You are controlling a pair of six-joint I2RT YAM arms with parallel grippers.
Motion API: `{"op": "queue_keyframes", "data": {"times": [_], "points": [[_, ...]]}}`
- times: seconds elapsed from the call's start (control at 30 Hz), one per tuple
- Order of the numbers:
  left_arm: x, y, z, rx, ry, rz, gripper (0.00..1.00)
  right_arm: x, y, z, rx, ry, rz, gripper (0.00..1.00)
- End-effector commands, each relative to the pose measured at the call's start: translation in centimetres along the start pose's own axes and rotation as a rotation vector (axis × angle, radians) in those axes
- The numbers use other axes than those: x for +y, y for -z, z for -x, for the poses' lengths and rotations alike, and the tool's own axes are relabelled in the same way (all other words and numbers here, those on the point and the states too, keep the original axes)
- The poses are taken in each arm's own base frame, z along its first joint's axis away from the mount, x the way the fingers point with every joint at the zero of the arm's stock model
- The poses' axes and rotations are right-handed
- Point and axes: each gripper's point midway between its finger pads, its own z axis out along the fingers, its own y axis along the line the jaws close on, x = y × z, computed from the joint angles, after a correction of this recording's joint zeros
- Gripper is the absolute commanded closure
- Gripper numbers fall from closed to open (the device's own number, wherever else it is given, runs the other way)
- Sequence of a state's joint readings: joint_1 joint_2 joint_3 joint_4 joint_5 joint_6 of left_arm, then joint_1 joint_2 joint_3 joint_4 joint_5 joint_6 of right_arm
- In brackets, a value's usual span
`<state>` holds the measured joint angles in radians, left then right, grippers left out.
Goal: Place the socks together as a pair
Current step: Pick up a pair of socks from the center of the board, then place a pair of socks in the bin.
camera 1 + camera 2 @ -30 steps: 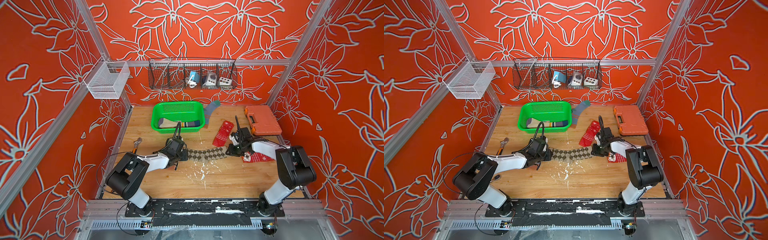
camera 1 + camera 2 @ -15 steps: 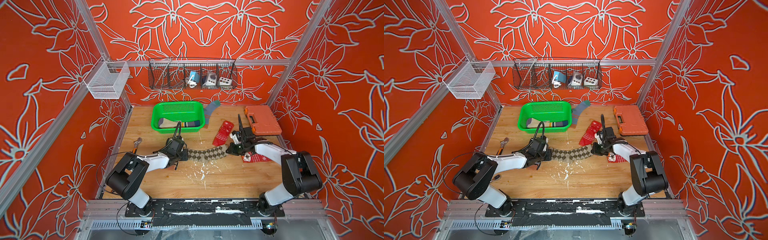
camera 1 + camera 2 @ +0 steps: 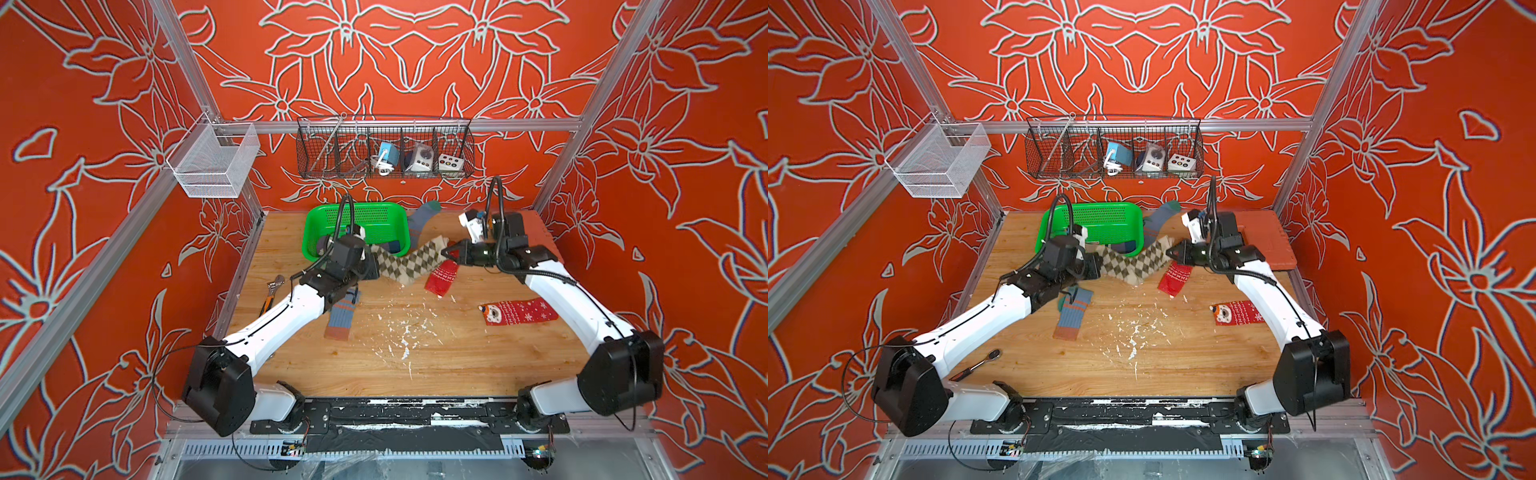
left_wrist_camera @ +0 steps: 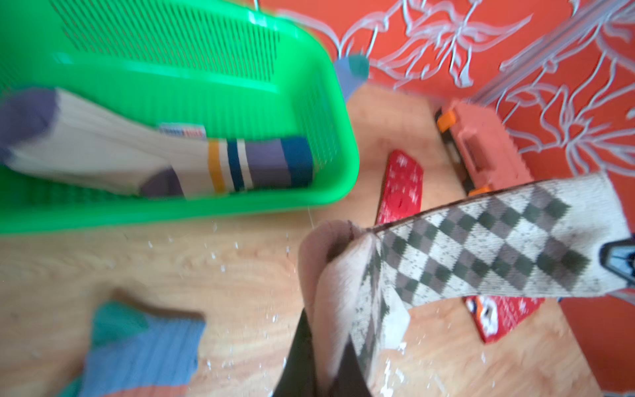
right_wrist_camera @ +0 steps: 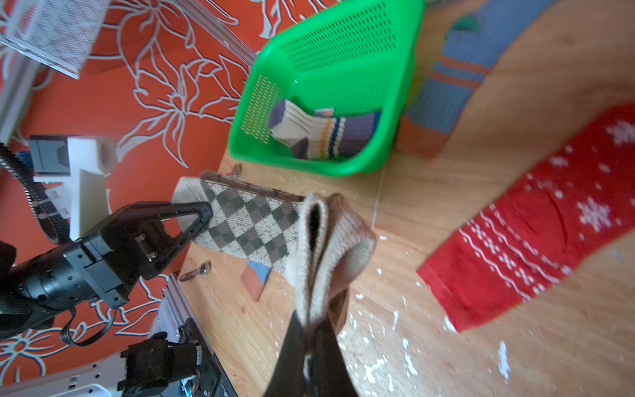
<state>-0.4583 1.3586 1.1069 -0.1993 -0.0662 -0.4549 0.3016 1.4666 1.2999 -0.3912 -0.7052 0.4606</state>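
Observation:
The olive-tan argyle socks [image 3: 409, 264] [image 3: 1138, 264] hang stretched above the table in front of the green basket. My left gripper [image 3: 374, 266] [image 4: 324, 343] is shut on their beige toe end. My right gripper [image 3: 446, 251] [image 5: 316, 319] is shut on the other end, which is folded over. A blue sock with orange stripes [image 3: 343, 316] lies under my left arm, and another [image 3: 422, 216] lies behind the basket. One red snowflake sock [image 3: 442, 276] lies below the argyle socks, a second [image 3: 519, 311] to the right. Beige striped socks [image 4: 154, 154] lie in the basket.
The green basket [image 3: 361, 212] stands at the back, an orange tool case [image 3: 1264, 241] at the back right. A wrench [image 3: 272, 291] lies by the left edge and a ratchet [image 3: 984, 363] near the front left. White flakes litter the middle of the table. Wire baskets hang on the walls.
Both grippers have closed on the ends of the argyle socks and lifted them off the table toward the basket. The blue sock beneath my left arm now shows.

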Motion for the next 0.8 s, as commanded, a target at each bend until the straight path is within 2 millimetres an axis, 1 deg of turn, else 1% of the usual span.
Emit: {"op": "queue_keyframes", "data": {"times": [0.0, 0.03, 0.13, 0.23, 0.33, 0.4, 0.5, 0.57, 0.63, 0.67, 0.7, 0.77], "points": [[2.8, 0.4, 2.9, -0.022, -0.026, 0.132, 1.00, 1.9, -1.7, 1.8, 0.017, -0.017, 0.053, 1.00], [3.6, 0.3, 3.9, -0.036, -0.029, 0.163, 1.00, 2.6, -2.2, 3.0, 0.009, -0.007, 0.066, 1.00], [6.5, 0.0, 6.8, -0.068, -0.029, 0.251, 1.00, 3.7, -4.5, 5.2, 0.002, 0.007, 0.099, 1.00], [9.0, -0.5, 8.9, -0.093, -0.044, 0.326, 1.00, 3.6, -7.3, 6.9, 0.010, 0.009, 0.107, 1.00], [11.4, -1.7, 10.0, -0.090, -0.048, 0.381, 1.00, 3.7, -10.3, 8.1, 0.022, 0.006, 0.124, 1.00], [12.8, -2.5, 10.2, -0.092, -0.046, 0.416, 1.00, 3.8, -12.3, 8.5, 0.033, 0.009, 0.135, 1.00], [15.1, -3.9, 9.7, -0.088, -0.055, 0.488, 1.00, 3.4, -15.3, 8.1, 0.057, 0.020, 0.134, 1.00], [16.7, -5.0, 9.0, -0.078, -0.066, 0.537, 1.00, 2.4, -17.0, 7.5, 0.062, 0.022, 0.120, 1.00], [18.8, -6.0, 8.4, -0.062, -0.078, 0.600, 1.00, 0.6, -18.8, 6.8, 0.072, -0.009, 0.104, 1.00], [19.6, -6.4, 8.1, -0.055, -0.085, 0.634, 1.00, 0.1, -19.5, 6.5, 0.075, -0.021, 0.104, 1.00], [20.3, -6.7, 8.0, -0.050, -0.092, 0.662, 1.00, -0.4, -20.2, 6.3, 0.076, -0.033, 0.104, 1.00], [21.1, -7.3, 7.5, -0.041, -0.096, 0.682, 1.00, -1.4, -21.3, 5.9, 0.086, -0.046, 0.082, 1.00]]}}
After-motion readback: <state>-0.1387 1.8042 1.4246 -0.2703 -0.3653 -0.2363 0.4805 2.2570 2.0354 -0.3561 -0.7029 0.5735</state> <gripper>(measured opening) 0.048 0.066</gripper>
